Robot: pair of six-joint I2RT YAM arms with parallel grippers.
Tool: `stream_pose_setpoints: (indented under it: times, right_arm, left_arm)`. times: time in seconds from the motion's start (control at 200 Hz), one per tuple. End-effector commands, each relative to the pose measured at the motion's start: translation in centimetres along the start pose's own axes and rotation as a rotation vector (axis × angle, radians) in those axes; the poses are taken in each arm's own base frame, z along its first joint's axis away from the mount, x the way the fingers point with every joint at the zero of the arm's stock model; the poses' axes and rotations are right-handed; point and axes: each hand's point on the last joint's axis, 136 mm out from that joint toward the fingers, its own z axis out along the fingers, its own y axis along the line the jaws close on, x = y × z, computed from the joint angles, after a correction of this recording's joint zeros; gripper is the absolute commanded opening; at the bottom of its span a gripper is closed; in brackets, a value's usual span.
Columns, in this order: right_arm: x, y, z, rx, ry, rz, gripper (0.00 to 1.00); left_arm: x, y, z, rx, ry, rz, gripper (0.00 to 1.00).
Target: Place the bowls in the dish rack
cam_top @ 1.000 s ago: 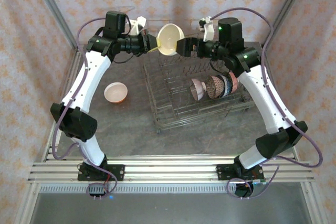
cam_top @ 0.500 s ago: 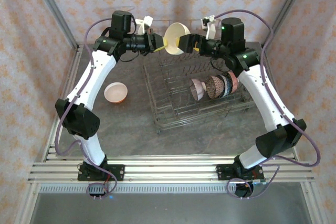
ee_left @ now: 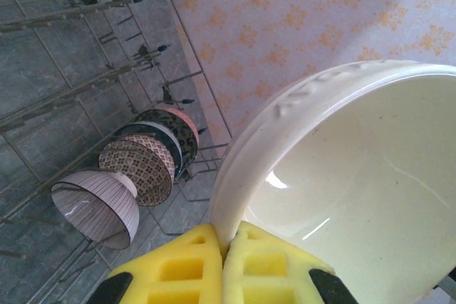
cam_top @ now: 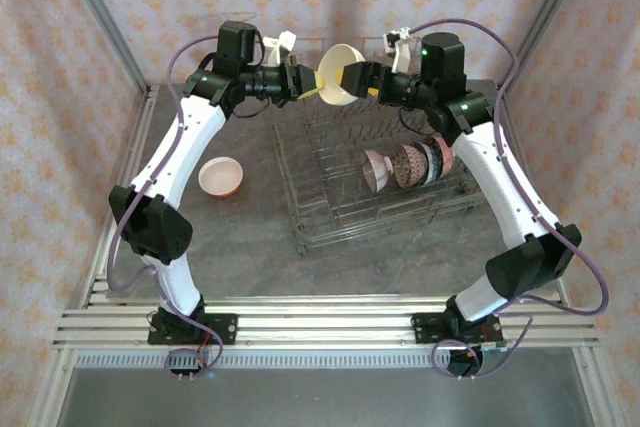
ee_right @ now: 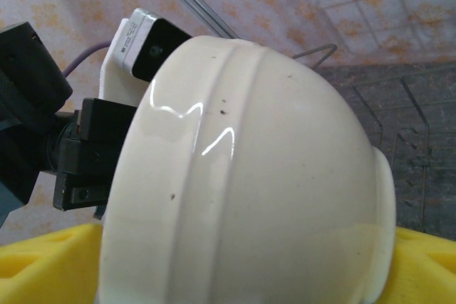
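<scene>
A cream bowl (cam_top: pixel 340 73) hangs in the air above the far end of the dish rack (cam_top: pixel 330 219). My left gripper (cam_top: pixel 311 89) is shut on its rim, the yellow pads (ee_left: pixel 182 268) pinching the wall of the bowl (ee_left: pixel 342 176). My right gripper (cam_top: pixel 362 78) is open. Its yellow fingers (ee_right: pixel 50 265) stand on either side of the bowl's (ee_right: pixel 249 176) rounded outside. Four patterned bowls (cam_top: pixel 378 169) (cam_top: pixel 410 164) (cam_top: pixel 440 159) stand on edge in the rack's right side. A pinkish bowl (cam_top: pixel 220 175) sits on the table left of the rack.
The rack's tall wire sides and upright tines (ee_left: pixel 107 83) lie below both grippers. Papered walls and metal corner posts (cam_top: pixel 105 17) close in the back of the table. Bare grey tabletop (cam_top: pixel 240 247) lies in front of the rack.
My left arm has carried the cream bowl rightward, into the right gripper's fingers. The right gripper's jaws have narrowed slightly around it.
</scene>
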Motion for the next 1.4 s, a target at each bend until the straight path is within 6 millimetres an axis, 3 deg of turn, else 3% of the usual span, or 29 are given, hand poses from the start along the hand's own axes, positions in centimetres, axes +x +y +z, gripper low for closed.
stream_pose_setpoints:
  times: [0.0,0.395,0.651,0.976,1.181,1.391]
  right_arm:
    - [-0.5,1.1,-0.4,-0.050,-0.015,-0.009,0.86]
    - [-0.5,2.4,-0.5,-0.116,-0.004,-0.007,0.89]
    - [-0.1,2.4,-0.2,-0.136,0.015,0.011,0.76]
    - [0.2,1.1,0.5,-0.092,0.027,0.036,0.76]
    - [0.5,0.0,0.8,-0.051,0.035,0.052,0.67]
    - [0.9,-0.8,0.8,-0.012,0.039,0.063,0.62]
  left_arm:
    - [-0.7,-1.7,0.2,0.077,-0.007,0.049,0.00]
    - [-0.5,-0.7,0.6,0.056,-0.002,0.037,0.00]
    - [-0.3,-0.6,0.7,0.051,0.004,0.038,0.00]
    - [0.7,-1.5,1.2,0.065,0.024,0.053,0.00]
    - [1.3,-1.7,1.6,0.065,0.037,0.056,0.00]
    - [1.6,-0.5,1.8,0.022,0.042,0.048,0.00]
